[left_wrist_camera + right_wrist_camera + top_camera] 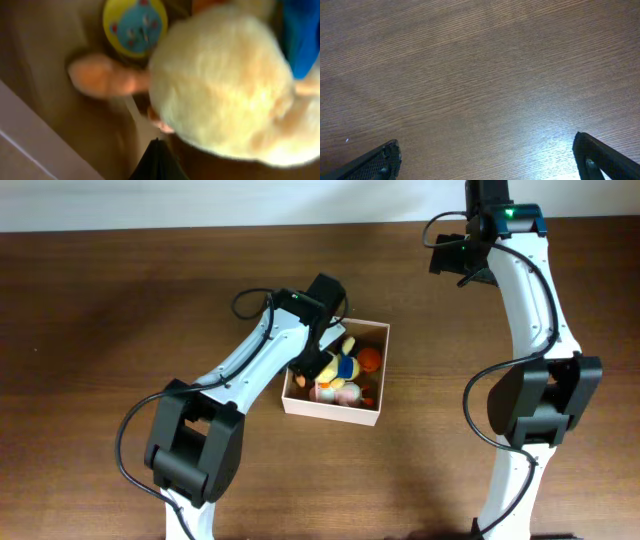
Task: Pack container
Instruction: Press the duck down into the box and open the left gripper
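- Left arm (pixel 250 358): white shell with black joints. It rises from the near counter (pixel 120 300) edge and leans forward and rightward, with the wrist bent down into the container.
- Right arm (pixel 530 300): base on the near right. It is stretched almost straight toward the far counter edge, well apart from the container.
- Container (pixel 330 408): square and shallow, with white outer walls and a tan inside. It sits mid-counter between the two arms and holds a heap of small toys (pixel 345 370) in yellow, orange, blue and pink.
- Left pincer (pixel 157 159): inside the container, dark tips pressed together with nothing seen between them, just short of a cream plush (pixel 225 85).
- Beside the plush, on the tan floor: a peach limb (pixel 100 77) and a yellow disc (pixel 135 25) with a blue face.
- Right pincer (pixel 452 255): at the far edge, fingers (pixel 375 162) spread wide apart over bare wood grain, holding nothing.
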{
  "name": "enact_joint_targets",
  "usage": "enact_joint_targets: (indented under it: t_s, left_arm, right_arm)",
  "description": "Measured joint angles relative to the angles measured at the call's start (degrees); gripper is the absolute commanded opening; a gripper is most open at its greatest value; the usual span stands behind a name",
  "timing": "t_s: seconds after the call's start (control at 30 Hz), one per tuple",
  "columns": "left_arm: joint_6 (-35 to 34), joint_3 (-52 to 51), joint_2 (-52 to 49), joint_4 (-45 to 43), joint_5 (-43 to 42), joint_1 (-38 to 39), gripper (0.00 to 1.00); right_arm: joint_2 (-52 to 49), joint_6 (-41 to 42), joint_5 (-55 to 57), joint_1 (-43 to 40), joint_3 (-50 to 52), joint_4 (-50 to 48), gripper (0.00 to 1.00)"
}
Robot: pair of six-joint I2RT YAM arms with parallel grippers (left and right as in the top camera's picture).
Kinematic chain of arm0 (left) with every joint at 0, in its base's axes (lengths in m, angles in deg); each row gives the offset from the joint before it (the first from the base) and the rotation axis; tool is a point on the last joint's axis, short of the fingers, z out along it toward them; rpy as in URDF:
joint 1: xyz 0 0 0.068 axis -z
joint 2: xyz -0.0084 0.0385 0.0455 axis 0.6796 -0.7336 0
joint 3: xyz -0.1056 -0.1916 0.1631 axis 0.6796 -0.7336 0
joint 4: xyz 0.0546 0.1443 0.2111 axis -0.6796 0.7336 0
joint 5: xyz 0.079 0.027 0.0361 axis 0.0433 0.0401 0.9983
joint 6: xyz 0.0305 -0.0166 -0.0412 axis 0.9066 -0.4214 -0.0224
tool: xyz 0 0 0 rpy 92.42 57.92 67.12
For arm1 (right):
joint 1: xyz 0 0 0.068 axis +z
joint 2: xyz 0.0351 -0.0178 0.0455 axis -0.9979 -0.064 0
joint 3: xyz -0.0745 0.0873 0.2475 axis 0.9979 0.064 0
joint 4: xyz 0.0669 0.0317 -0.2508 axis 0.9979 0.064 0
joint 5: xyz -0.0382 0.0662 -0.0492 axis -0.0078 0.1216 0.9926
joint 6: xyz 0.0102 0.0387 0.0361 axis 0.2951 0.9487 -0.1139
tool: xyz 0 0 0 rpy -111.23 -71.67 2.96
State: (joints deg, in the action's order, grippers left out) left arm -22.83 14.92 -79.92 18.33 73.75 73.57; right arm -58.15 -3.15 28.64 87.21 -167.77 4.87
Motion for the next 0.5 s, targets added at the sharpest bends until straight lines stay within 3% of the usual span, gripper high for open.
enact_joint_targets:
  t_s: [0.5]
  left_arm:
    - [-2.8,0.1,0.0,6.6,-1.0,0.0,0.02]
  right_arm:
    - [0.0,0.0,0.0,0.0,0.0,0.0,0.99]
